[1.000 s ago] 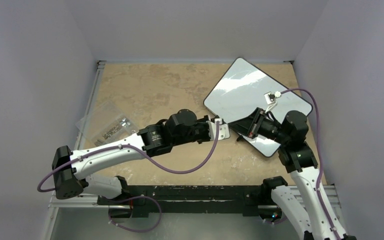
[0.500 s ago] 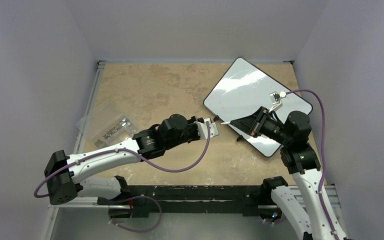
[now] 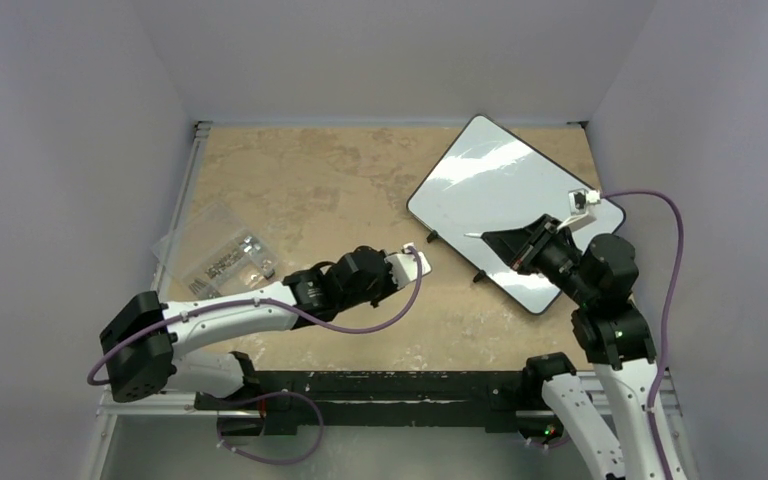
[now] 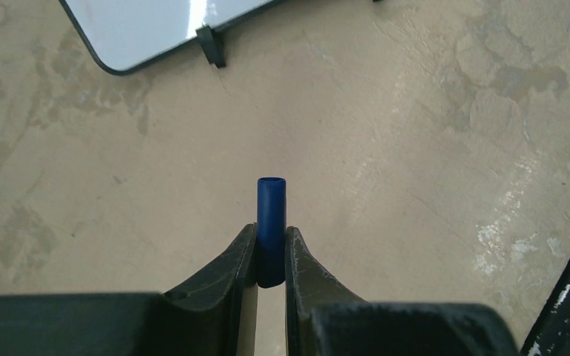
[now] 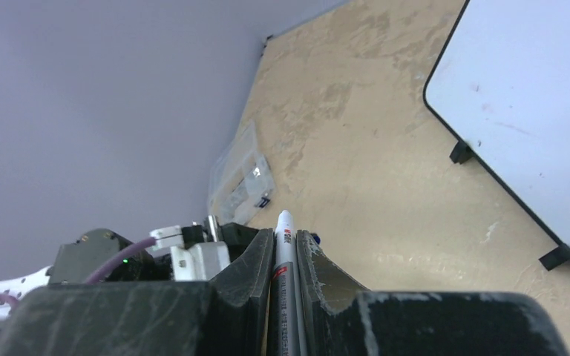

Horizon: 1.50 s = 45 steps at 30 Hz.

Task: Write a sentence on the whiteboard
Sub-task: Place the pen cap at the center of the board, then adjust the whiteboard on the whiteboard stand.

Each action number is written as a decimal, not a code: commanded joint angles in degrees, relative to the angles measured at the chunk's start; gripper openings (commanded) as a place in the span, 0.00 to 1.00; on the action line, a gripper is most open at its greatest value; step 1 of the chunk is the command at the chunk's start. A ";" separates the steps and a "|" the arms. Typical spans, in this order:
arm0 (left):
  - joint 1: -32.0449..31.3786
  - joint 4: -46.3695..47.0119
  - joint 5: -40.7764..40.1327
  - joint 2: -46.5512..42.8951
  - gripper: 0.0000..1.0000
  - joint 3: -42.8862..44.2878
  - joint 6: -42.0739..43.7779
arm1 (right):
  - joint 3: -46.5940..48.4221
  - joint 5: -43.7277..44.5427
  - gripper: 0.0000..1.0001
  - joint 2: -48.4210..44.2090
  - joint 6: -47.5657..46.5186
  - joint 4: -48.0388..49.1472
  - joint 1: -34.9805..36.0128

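The whiteboard [image 3: 500,185] lies tilted at the back right of the table, its glossy white face bare. The sentence does not show on it. My right gripper [image 3: 495,238] hovers over the board's near left edge, shut on a white marker [image 5: 285,245] whose uncapped tip [image 3: 470,236] points left. My left gripper [image 3: 407,270] sits lower and to the left over the bare tabletop, shut on the marker's blue cap [image 4: 272,222], which sticks out past the fingertips. In the left wrist view a corner of the whiteboard [image 4: 156,30] and one black foot [image 4: 211,48] lie ahead.
A clear plastic bag [image 3: 210,250] of small parts lies at the left side of the table, also seen as the bag [image 5: 245,178] in the right wrist view. A black rail [image 3: 380,385] runs along the near edge. Grey walls enclose the table.
The two grippers were together at the board's near left edge and have parted. The left arm drew back left and nearer with the cap. The right gripper shifted right with the marker.
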 commanded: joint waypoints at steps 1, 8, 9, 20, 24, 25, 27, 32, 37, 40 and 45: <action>0.17 3.99 3.20 2.23 0.00 -3.50 -9.02 | 0.58 7.98 0.00 -2.77 -1.49 0.12 0.00; 0.17 9.44 4.56 6.79 0.00 -5.68 -11.57 | 0.95 10.68 0.00 -2.79 -1.56 0.32 -0.01; 0.17 9.90 4.70 7.34 0.00 -5.77 -13.07 | 1.46 11.94 0.00 -2.97 -1.87 0.06 -0.01; 0.17 14.38 4.07 15.34 0.23 -6.49 -19.29 | 7.35 21.46 0.00 -2.35 -5.94 -3.78 -0.02; 0.17 12.74 2.55 16.09 0.47 -4.87 -20.15 | 8.09 23.73 0.00 -2.58 -6.92 -4.94 -0.04; 0.17 12.34 2.47 15.93 0.52 -4.24 -20.19 | 8.46 24.70 0.00 -2.43 -7.33 -5.55 -0.01; 0.17 10.92 2.69 15.24 0.60 -2.35 -19.86 | 9.37 27.03 0.00 -1.97 -8.18 -6.78 -0.02; 0.57 5.23 3.80 13.22 0.62 5.70 -17.07 | 13.06 32.03 0.00 -0.20 -8.90 -7.65 -0.02; 4.95 -2.15 7.96 15.71 0.62 19.32 -15.29 | 16.90 34.32 0.00 2.56 -9.18 -6.19 -0.01; 9.38 -4.92 12.85 19.53 0.63 28.72 -15.37 | 18.45 33.31 0.00 3.72 -8.95 -5.72 -0.03; 19.65 -6.98 29.88 28.67 0.63 42.68 -17.44 | 18.46 32.13 0.00 3.33 -8.98 -5.48 -0.06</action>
